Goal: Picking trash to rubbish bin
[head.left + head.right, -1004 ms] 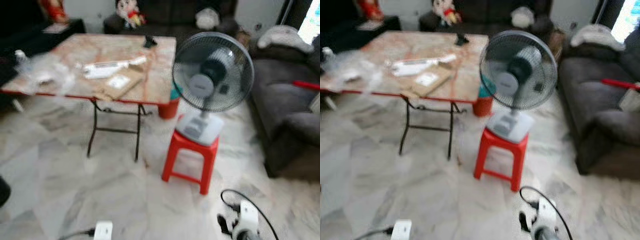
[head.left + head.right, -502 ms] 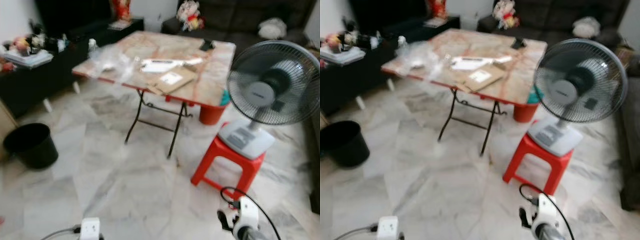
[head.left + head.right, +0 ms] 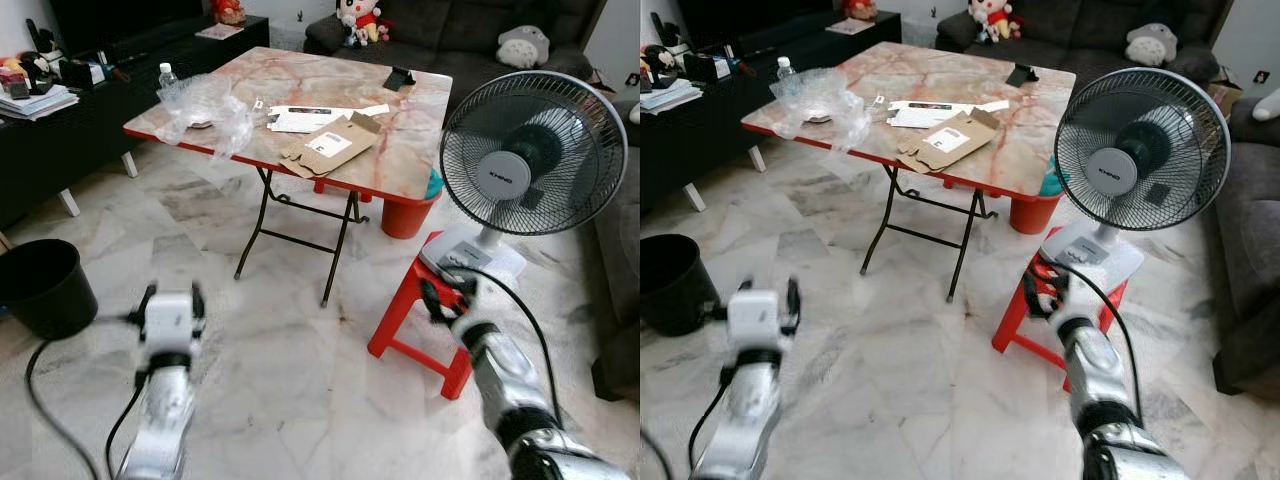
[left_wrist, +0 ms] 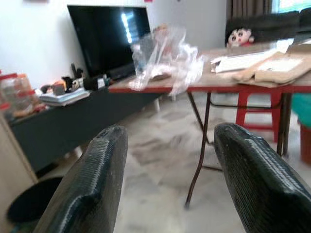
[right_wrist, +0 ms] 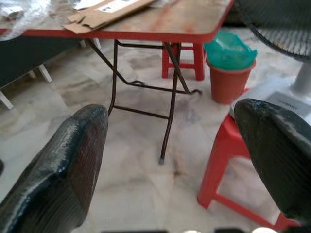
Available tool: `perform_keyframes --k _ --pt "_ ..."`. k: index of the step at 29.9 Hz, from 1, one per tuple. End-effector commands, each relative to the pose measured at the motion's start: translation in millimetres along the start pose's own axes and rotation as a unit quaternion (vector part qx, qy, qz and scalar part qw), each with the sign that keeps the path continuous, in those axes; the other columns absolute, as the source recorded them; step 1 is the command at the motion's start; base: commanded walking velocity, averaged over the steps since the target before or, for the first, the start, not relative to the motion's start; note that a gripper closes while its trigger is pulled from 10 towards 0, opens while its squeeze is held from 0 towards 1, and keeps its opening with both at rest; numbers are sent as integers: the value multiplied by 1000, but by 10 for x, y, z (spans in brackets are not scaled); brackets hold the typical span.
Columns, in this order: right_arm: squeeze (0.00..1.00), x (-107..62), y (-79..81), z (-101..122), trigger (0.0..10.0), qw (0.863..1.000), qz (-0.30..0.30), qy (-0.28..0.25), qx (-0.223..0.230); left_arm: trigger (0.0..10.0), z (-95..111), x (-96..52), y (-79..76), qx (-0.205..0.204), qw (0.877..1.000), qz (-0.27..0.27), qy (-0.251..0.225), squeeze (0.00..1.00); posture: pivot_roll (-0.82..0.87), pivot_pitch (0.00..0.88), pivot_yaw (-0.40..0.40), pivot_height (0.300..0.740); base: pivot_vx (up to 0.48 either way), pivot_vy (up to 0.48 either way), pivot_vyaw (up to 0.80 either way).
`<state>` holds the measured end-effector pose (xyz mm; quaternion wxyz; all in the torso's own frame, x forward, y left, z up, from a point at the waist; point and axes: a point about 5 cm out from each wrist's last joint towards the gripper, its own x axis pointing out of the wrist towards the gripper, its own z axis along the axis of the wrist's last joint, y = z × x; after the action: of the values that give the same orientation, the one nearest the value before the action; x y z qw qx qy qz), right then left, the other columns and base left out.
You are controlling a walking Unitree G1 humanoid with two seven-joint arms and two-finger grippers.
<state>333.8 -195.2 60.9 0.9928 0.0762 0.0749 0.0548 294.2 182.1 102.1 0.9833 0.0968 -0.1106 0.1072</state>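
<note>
We see crumpled clear plastic wrap lying on the near left corner of the folding desk, beside a flattened cardboard piece and white papers. The black rubbish bin stands on the marble floor, well apart to the left. Our left end effector and right end effector are both raised, fingers spread wide, holding nothing. A fan sits on a red stool.

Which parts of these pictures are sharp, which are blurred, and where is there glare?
Eye views: table and fan sharp; both raised arms motion-smeared, left gripper and right gripper. Left wrist view: soft overall, window glare on the television. Right wrist view: table legs crisp, near fingers out of focus.
</note>
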Motion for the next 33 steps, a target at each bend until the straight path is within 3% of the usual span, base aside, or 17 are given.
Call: perform_keyframes --k 1,3,9,14,27,33 --pt "0 41 41 66 10000 1000 -1 -15 1 10000 -75 33 -62 6 999 -5 33 0 8 0 -54 740 0 0 0" --pt "0 86 165 101 10000 1000 16 -26 -2 10000 -35 178 -166 -2 999 -6 45 0 4 0 -54 740 0 0 0" --pt "0 145 307 197 10000 998 44 -47 -16 10000 115 350 -323 -25 999 -17 26 0 -5 0 -62 740 0 0 647" --pt "0 166 315 264 10000 997 50 -58 -23 10000 83 339 -378 -23 999 -20 37 0 -7 0 -69 740 0 0 795" --pt "0 171 392 247 10000 996 65 -58 -21 10000 -5 238 -351 -25 998 -19 48 0 -2 0 -64 740 0 0 800" --pt "0 199 416 287 10000 996 65 -63 4 10000 -16 240 -352 -24 998 -23 50 0 -1 0 -60 740 0 0 0"
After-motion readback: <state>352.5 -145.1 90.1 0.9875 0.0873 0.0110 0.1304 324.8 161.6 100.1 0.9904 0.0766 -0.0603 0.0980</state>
